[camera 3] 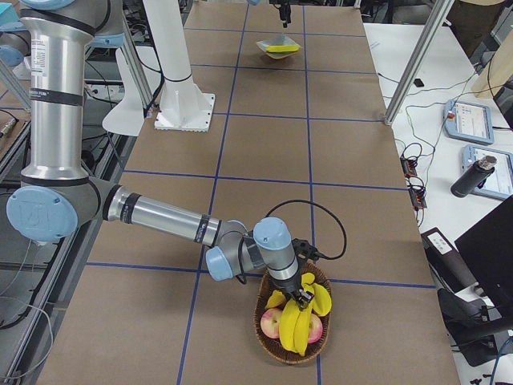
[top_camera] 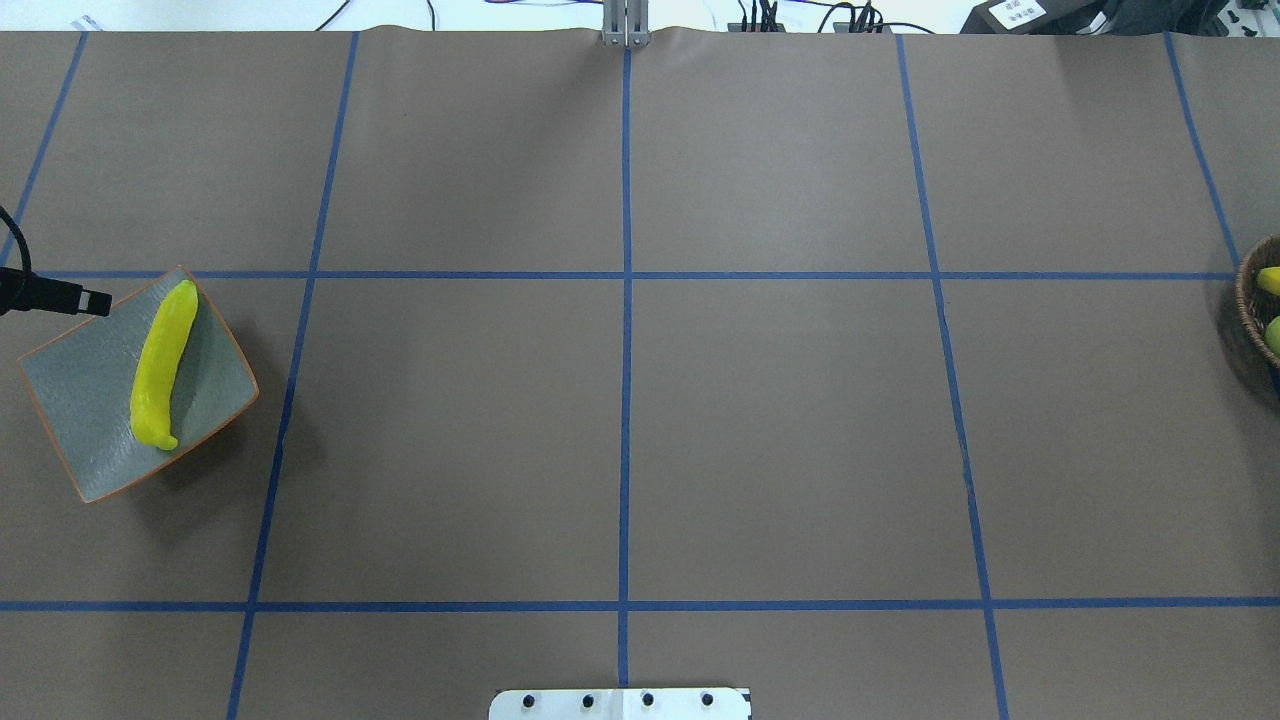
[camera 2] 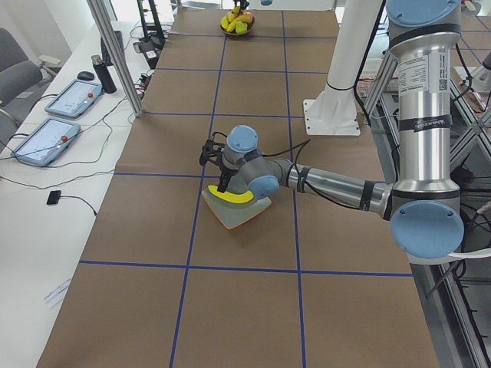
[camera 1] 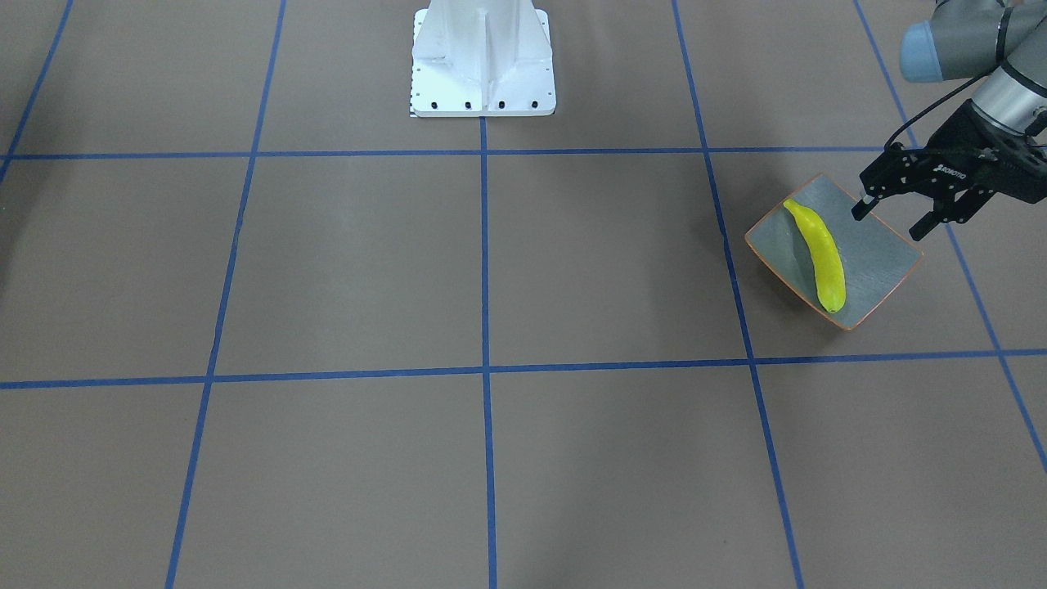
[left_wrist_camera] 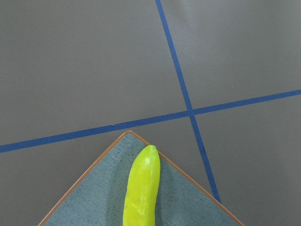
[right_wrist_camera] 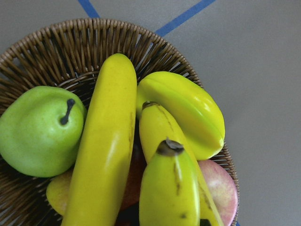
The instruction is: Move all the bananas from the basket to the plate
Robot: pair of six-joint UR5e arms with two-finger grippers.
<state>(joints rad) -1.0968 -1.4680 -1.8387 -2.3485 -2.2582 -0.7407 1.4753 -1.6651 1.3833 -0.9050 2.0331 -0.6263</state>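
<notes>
The right pincer point(camera 3: 302, 297), open or shut unclear, sits directly above the yellow curved bananas point(right_wrist_camera: 106, 141) in the round wicker basket point(right_wrist_camera: 155, 52), their long axes roughly parallel, whereas the released left pincer point(camera 1: 891, 221) hovers at the far grey-green rectangular plate point(camera 1: 879, 260) carrying one yellow-green banana point(camera 1: 824, 255).

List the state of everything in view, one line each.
Left claw: open, empty, over plate edge.
Right claw: over basket; open or shut unclear.
Plate: on table, holding one banana.
Other bananas: in basket.
Basket: full of fruit.
</notes>
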